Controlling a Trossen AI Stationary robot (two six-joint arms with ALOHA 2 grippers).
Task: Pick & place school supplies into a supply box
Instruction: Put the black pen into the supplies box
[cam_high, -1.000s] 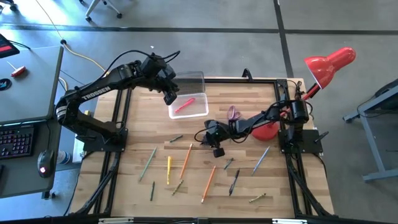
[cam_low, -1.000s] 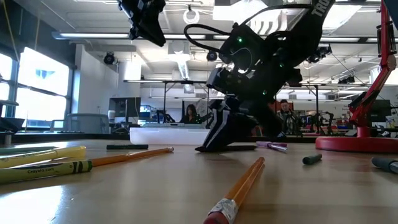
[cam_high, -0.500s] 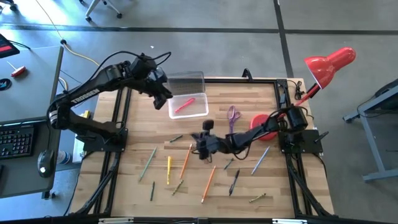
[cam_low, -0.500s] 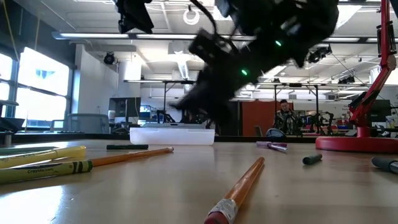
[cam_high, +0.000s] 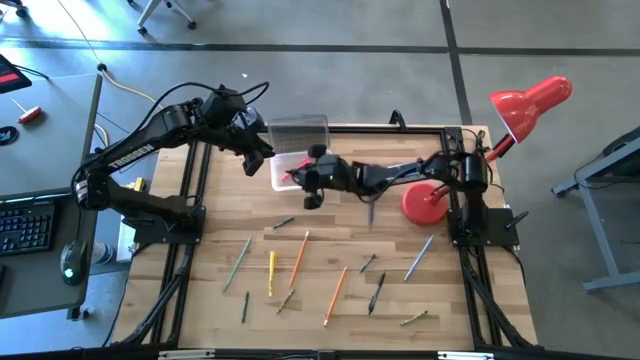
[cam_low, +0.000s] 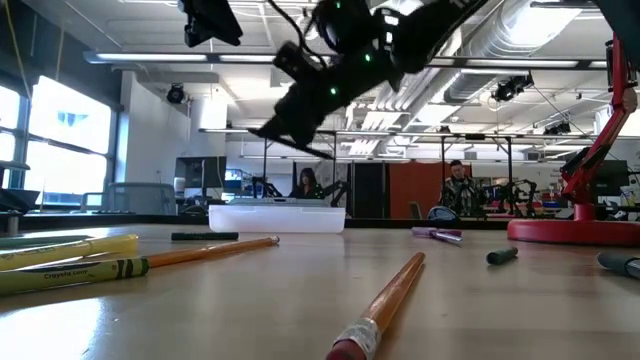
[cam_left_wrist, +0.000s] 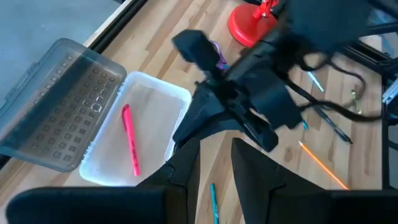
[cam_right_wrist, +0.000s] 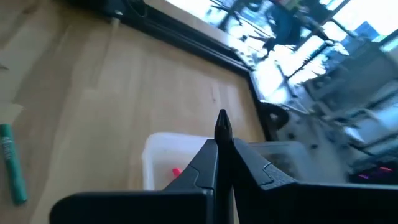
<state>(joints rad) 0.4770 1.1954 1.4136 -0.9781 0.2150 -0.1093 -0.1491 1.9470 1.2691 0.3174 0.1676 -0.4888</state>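
Jaws of right gripper (cam_right_wrist: 222, 142) pressed together above supply box (cam_left_wrist: 181, 94); jaws of left gripper (cam_left_wrist: 216, 147) spread, empty

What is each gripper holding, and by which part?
Right gripper pinches a thin dark thing; only its tip shows. Left gripper holds nothing.

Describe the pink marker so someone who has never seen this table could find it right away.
Start at the red desk lamp at the far right of the wooden table, then look left along that far edge to the clear supply box with its greyish lid folded open. The pink marker lies inside the box, the only thing in it; the other pens and pencils lie scattered on the bare wood.
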